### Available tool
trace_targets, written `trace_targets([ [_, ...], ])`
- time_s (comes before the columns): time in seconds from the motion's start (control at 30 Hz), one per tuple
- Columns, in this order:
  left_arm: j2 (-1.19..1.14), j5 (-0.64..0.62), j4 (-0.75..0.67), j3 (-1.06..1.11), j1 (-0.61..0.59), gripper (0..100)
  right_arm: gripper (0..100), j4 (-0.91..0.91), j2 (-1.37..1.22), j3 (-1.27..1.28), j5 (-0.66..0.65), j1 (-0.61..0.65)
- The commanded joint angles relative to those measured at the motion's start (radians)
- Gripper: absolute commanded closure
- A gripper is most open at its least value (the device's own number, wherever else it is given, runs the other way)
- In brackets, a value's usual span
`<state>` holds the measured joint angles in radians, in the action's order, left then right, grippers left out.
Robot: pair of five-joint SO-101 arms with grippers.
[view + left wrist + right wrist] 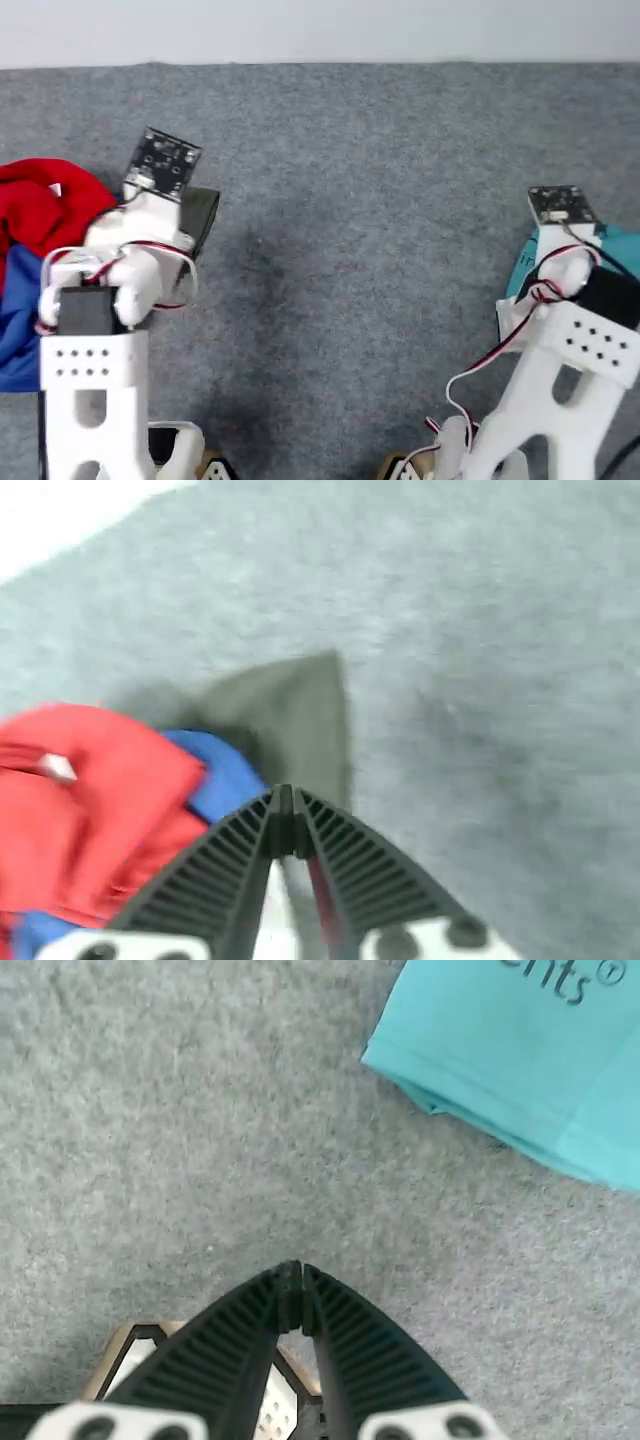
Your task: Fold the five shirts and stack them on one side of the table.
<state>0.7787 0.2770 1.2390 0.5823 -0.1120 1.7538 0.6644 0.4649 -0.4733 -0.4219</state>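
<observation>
left gripper point(285, 815): closed, empty
right gripper point(292, 1288): closed, empty
red shirt point(90, 790), blue shirt point(225, 772): beside left gripper
grey shirt point(300, 715): just past left gripper
teal shirt point(520, 1060): ahead of right gripper, apart

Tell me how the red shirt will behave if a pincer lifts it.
Likely floppy: the red shirt lies crumpled in soft folds, so it should sag. Probably light, being thin cloth. It overlaps the blue shirt, which may drag along.
</observation>
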Motion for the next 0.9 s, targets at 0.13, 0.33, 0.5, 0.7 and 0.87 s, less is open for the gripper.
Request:
trace_targets([
  [0.13, -0.158, 0.152, -0.161, -0.044, -0.221, 86, 99.0, 0.041, 0.033, 0.043, 0.012, -0.007],
  [0.33, -0.453, 0.258, -0.187, -0.216, -0.344, 79, 99.0, 0.039, 0.031, 0.043, 0.012, -0.007],
  [0.5, -0.752, 0.256, -0.189, -0.4, -0.368, 79, 99.0, 0.039, 0.031, 0.043, 0.012, -0.007],
  [0.7, -0.991, 0.256, -0.187, -0.564, -0.367, 79, 99.0, 0.039, 0.031, 0.044, 0.012, -0.007],
  [0.87, -1.082, 0.256, -0.187, -0.638, -0.367, 81, 99.0, 0.039, 0.031, 0.044, 0.012, -0.007],
])
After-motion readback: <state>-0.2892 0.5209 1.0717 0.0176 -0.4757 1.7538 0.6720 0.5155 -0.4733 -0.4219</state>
